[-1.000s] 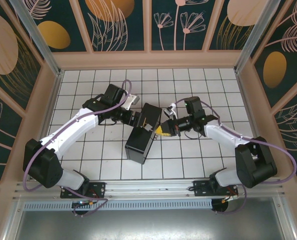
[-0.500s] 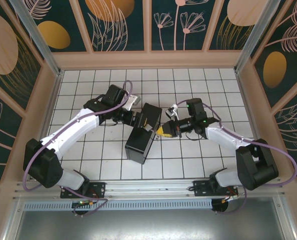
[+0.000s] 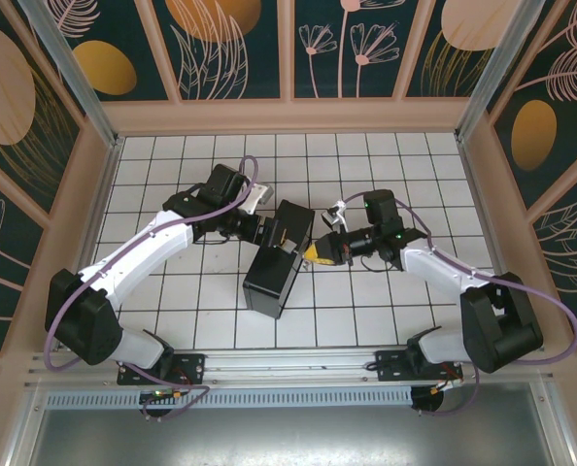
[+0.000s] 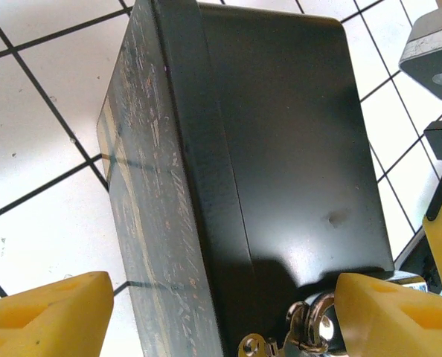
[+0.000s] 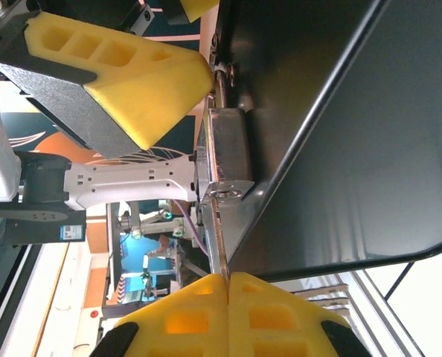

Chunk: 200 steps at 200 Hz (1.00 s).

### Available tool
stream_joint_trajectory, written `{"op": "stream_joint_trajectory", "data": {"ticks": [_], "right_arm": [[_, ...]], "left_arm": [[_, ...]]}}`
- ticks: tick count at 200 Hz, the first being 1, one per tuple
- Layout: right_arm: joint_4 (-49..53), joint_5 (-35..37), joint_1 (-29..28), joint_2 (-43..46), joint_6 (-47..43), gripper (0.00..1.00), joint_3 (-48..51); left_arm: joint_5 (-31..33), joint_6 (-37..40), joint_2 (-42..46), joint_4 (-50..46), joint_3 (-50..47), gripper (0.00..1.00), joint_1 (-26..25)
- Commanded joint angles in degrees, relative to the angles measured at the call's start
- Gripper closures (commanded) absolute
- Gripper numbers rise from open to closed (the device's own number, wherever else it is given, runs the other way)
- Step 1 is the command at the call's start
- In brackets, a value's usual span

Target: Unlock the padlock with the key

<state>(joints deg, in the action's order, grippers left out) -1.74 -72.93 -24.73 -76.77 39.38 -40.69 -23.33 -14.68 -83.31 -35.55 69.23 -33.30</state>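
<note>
Beside box (image 4: 280, 149), padlock (image 4: 314, 329) partly hidden

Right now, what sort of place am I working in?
Probably a lab robot test cell: a white gridded tabletop, aluminium posts and decorated wall panels enclosing it, and a mounting rail at the near edge.

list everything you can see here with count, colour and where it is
box: one, black with a painted face, on its side mid-table between the arms
padlock: one, silver, at the box's clasp
key: one, thin silver, tip at the padlock, other end pinched in yellow fingers
table: one, white tiles with dark grid lines
walls: dark panels with painted plants and orange discs, around the table
left gripper: one, yellow fingers, wide apart either side of the box's end
right gripper: one, yellow fingers, shut on the key
</note>
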Motion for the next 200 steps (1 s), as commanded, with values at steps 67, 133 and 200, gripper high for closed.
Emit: {"op": "stream_joint_trajectory", "data": {"ticks": [67, 133, 200], "right_arm": [[-2.0, -0.07, -0.23, -0.6, -0.55, 1.0, 0.39], [-3.08, -0.11, -0.32, -1.79, -0.08, 1.0, -0.03], [-3.3, 0.0, -0.41, -2.5, 0.26, 1.0, -0.86]], "left_arm": [[0.32, -0.97, -0.14, -0.18, 1.24, 0.22, -0.16], [-0.21, -0.76, -0.01, -0.3, 0.99, 0.23, -0.36], [-0.3, -0.74, 0.16, -0.31, 0.6, 0.23, -0.85]]}}
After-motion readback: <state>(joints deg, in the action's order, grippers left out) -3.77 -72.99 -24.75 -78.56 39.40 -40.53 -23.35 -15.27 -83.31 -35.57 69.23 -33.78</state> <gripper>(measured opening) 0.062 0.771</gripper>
